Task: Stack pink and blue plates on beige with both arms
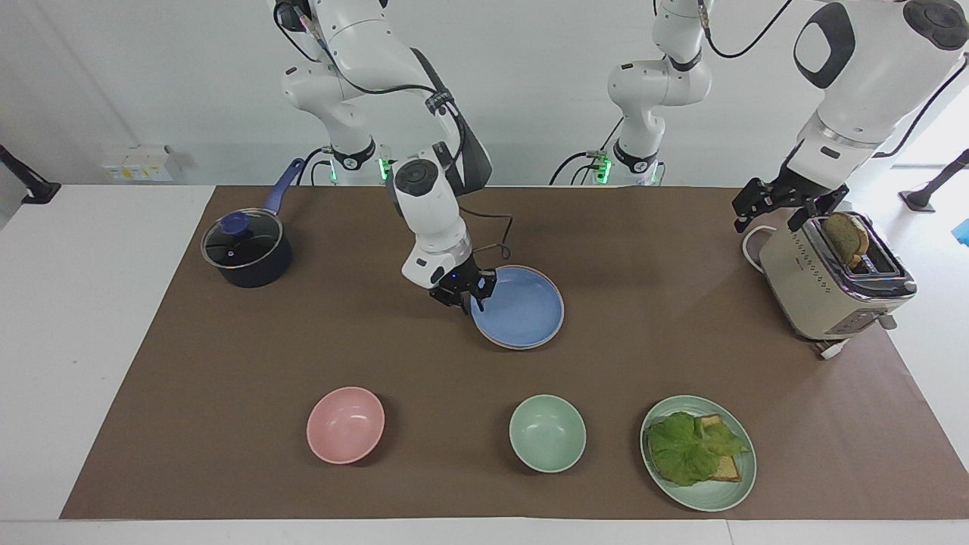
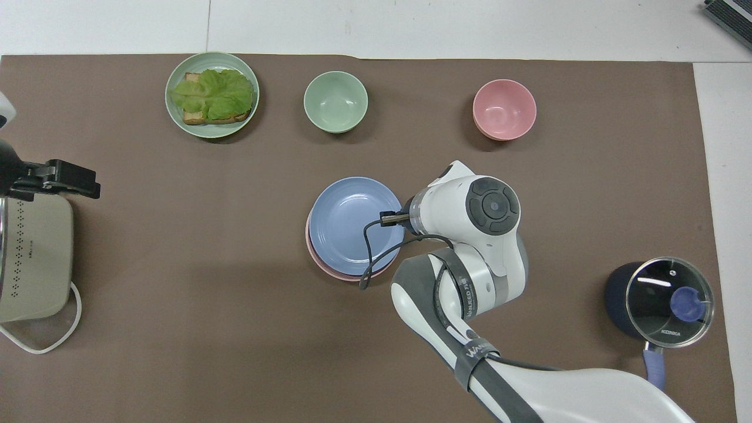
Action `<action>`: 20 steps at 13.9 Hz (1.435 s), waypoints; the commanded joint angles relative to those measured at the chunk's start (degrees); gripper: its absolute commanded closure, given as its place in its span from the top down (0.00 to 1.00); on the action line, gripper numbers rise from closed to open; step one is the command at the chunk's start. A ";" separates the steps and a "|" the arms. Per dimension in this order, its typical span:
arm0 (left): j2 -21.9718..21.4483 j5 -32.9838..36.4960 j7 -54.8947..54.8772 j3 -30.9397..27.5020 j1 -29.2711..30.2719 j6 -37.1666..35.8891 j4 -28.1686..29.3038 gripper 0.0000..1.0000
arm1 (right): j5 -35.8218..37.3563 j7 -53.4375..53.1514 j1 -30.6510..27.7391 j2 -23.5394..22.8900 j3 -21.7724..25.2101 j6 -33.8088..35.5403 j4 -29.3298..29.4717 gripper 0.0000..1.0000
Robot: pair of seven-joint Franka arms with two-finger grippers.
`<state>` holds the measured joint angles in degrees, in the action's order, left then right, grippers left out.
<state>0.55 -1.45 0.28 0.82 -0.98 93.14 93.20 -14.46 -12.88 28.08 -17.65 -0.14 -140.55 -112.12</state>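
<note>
Blue plate (image 1: 521, 306) sits on top of the stack mid-table, on the brown mat (image 1: 227, 363). Pink plate (image 2: 329, 267) is right under it; in the overhead view its rim shows as a crescent on the side nearer the robots, so the blue one is offset a bit away from the robots. Beige plate: can't make it out in either view, presumably hidden under the 2, can't confirm.

Right gripper (image 1: 463, 294) is low at the stack's edge, on the right arm's end of it. Fingers look parted around the blue rim; can't tell whether they touch it. Overhead view is no help, the wrist covers the fingertips.

Left gripper (image 1: 781, 203) hangs in the air just above the toaster (image 1: 833, 284) at the left arm's end of the table, fingers spread open, holding nothing. Left arm is waiting. 1 bread slice (image 1: 846, 238) sticks out of the toaster slot.

Other items: pot (image 1: 246, 250) with glass lid at the right arm's end, close to the robots. Row farthest from the robots: pink bowl (image 1: 345, 424), green bowl (image 1: 546, 433), green plate (image 1: 727, 492) carrying lettuce (image 1: 690, 446) and bread.
</note>
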 commanded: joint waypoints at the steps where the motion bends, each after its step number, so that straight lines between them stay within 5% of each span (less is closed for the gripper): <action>1: -1.17 0.66 -0.72 0.32 0.63 -0.06 0.94 1.00 | -1.54 1.10 -0.83 -0.10 -0.13 -0.87 0.59 1.00; 10: -1.17 0.66 -0.72 0.32 0.63 -0.06 0.94 1.00 | 8.91 0.93 -12.42 11.23 0.40 11.86 1.55 1.00; 20: -1.17 0.66 -0.72 0.32 0.63 -0.06 0.94 1.00 | 14.28 1.45 -19.99 17.12 1.19 35.42 14.21 1.00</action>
<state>0.55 -1.45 0.28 0.82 -0.98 93.14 93.20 -1.02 -12.77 9.63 -1.99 1.27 -108.29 -99.60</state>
